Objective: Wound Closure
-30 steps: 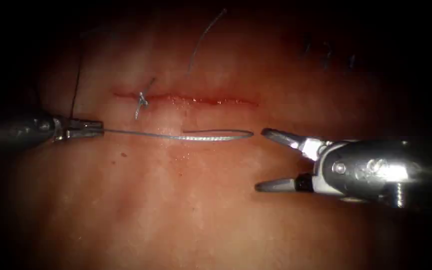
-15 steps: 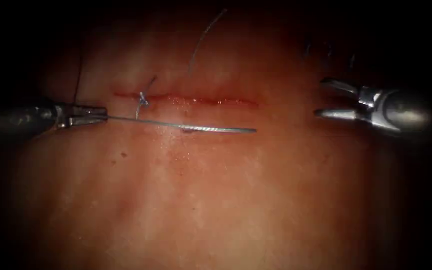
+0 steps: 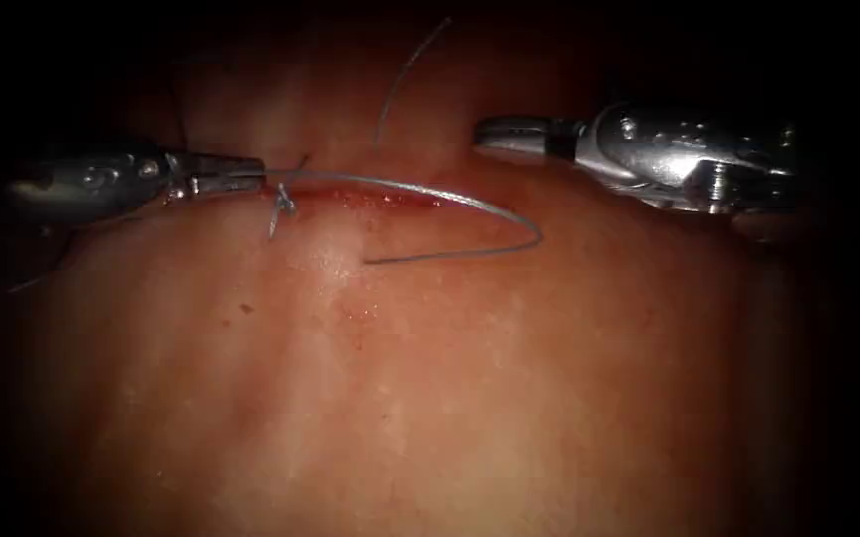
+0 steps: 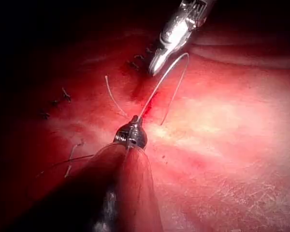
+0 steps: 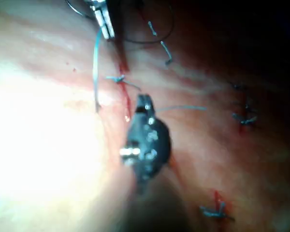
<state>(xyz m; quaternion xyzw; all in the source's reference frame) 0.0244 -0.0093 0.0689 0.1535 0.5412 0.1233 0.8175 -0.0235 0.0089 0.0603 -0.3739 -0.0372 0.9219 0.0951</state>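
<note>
My left tool (image 3: pixel 258 175) comes in from the left and is shut on the suture thread, just above the cut's left end. The thread arcs right over the cut (image 3: pixel 390 199) and hooks back, going into the tissue on the near side. My right tool (image 3: pixel 479 129) is shut on nothing, beyond the cut at its right end. In the left wrist view the thread (image 4: pixel 179 63) rises from my left jaws (image 4: pixel 134 122) towards the right tool (image 4: pixel 157 63).
A tied knot (image 3: pixel 283 199) with short tails sits on the cut near its left end. A loose strand of thread (image 3: pixel 405 75) lies on the tissue beyond the cut. Older stitches (image 5: pixel 244 118) stand further off. Red fluid lines the cut.
My left tool moved up and right to the cut, carrying the thread so its full curve shows. My right tool rose from the lower right to beyond the cut and shut its jaws.
</note>
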